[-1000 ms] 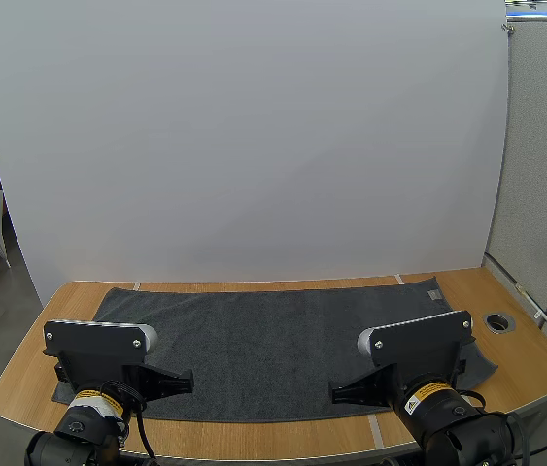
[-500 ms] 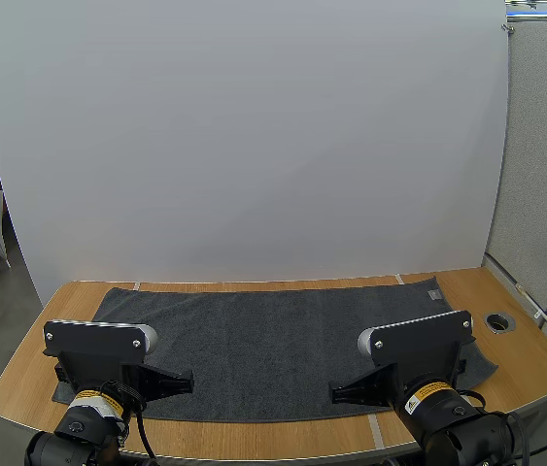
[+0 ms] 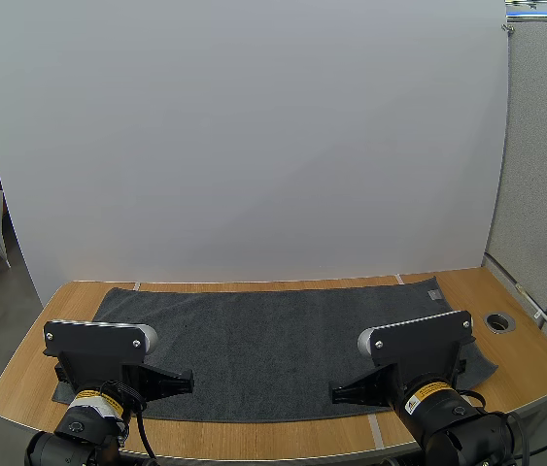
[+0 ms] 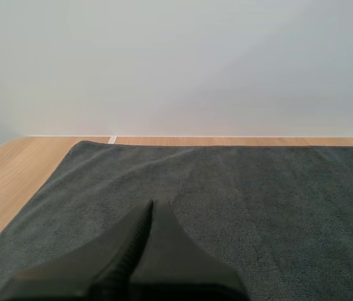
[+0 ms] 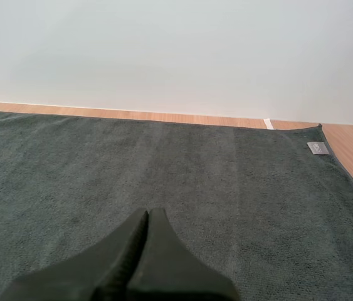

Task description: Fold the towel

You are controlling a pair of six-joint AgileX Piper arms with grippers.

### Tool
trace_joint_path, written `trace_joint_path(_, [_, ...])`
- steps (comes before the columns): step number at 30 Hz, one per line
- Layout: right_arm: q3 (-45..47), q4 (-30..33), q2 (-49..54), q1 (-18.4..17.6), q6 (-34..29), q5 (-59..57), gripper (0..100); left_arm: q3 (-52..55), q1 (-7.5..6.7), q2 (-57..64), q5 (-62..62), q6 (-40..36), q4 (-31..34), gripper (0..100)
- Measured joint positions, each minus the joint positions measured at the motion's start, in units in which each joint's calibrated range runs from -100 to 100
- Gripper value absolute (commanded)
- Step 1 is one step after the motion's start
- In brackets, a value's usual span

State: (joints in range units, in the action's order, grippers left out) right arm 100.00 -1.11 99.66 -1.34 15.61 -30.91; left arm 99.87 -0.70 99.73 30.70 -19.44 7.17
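Table: a light wooden table with a rounded edge (image 3: 59, 301) is running across the bottom of the high view.
Towel: one dark grey rectangular cloth towel (image 3: 273, 340) is lying spread flat and unfolded over the lower middle of that frame. It is covering most of the tabletop, with its long sides running left to right.
Handling: I am judging it to be soft, limp and light. It should drape and sag rather than hold a shape, and its nap may drag on the wood.
Where to hold: I am thinking a pinch at each near corner or along the near edge is best, one per arm, because the flat middle gives nothing to grip. My arms are hiding parts of both near corners.
Left gripper: my left gripper (image 4: 150, 205) is hovering low over the towel's left half. Its fingers are pressed together into one wedge, holding nothing.
Right gripper: my right gripper (image 5: 148, 213) is hovering over the right half, likewise pressed together and empty.
Hole: a round metal-rimmed hole (image 3: 498, 321) is sitting in the bare wood at the right of the high view, just beside the towel.
Tag: a small grey sewn label (image 5: 317, 147) is showing at the towel's far right corner.
Count: one towel, one table, two grippers, one hole, one label.
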Motion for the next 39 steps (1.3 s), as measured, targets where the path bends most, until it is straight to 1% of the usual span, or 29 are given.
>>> trace_joint_path(13, [0.0, -1.5, 0.0, 0.0, 0.0, 0.0, 0, 0.0, 0.00, 0.0, -0.1, 0.0, 0.0, 0])
trace_joint_path(17, [0.0, 0.7, 0.0, 0.0, 0.0, 0.0, 0, -0.2, 0.00, 0.0, -0.1, 0.0, 0.0, 0])
trace_joint_path(21, [-0.1, 3.6, 0.0, 0.0, 0.1, 0.0, 0, -3.5, 0.00, 0.0, -0.3, 0.0, 0.0, 0])
trace_joint_path(25, [-2.2, 3.9, 0.0, 0.0, 0.1, -0.6, 0, -5.7, 0.00, 0.0, -0.9, 0.0, 0.0, 0])
trace_joint_path(27, [-4.6, 3.8, 0.0, 0.0, 0.1, -2.6, 0, -7.2, 0.00, 0.0, -0.9, 0.0, 0.0, 0])
trace_joint_path(30, [-13.5, 1.1, 0.1, 0.0, 0.1, -7.9, 0, -8.8, 0.00, 0.0, -1.0, 0.0, 0.0, 0])
trace_joint_path(31, [-14.5, 1.1, 0.1, 0.0, 0.1, -8.6, 0, -9.2, 0.00, 0.0, -1.7, 0.0, 0.0, 0])
trace_joint_path(33, [-20.8, 0.7, 0.3, 0.0, 0.1, -12.7, 0, -9.3, 0.00, 0.0, -2.1, 0.0, 0.0, 0])
trace_joint_path(36, [-27.5, 1.1, 0.3, 0.0, 0.1, -19.9, 0, -9.3, 0.00, 0.0, -2.7, 0.0, 0.0, 0])
trace_joint_path(39, [-33.1, 3.3, 0.3, 0.0, 0.0, -27.3, 0, -9.3, 0.00, 0.0, -2.7, 0.0, 0.0, 0])
